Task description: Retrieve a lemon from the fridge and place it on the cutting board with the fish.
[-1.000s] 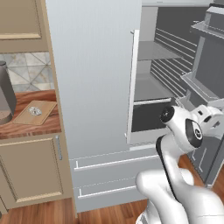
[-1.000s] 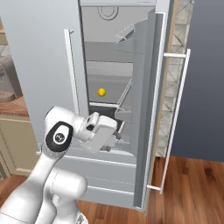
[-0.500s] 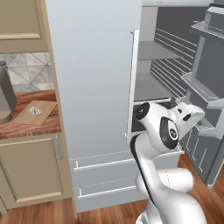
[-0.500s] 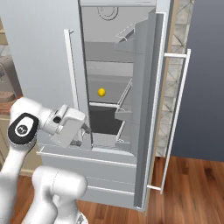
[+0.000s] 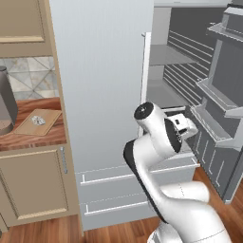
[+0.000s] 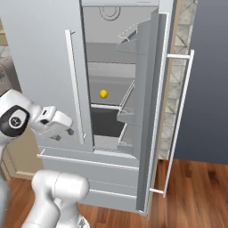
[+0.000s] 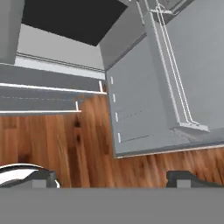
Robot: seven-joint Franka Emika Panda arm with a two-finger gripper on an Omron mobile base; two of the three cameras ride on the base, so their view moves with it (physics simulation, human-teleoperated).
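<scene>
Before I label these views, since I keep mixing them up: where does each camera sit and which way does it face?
Left base view: behind the arm on its left, facing the fridge and cutting board; arm at lower right.
Right base view: behind on its right, facing the open fridge and lemon; gripper at left.
Hand view: on the hand, looking down at the floor.
Both base views share the fridge.

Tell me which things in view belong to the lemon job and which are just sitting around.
Part of the job:
- lemon, on a shelf inside the open fridge
- cutting board on the counter, with the fish on it
- gripper, open, empty, in front of the fridge

Just sitting around:
- dark grey appliance on the counter
- beige cabinet door
</scene>
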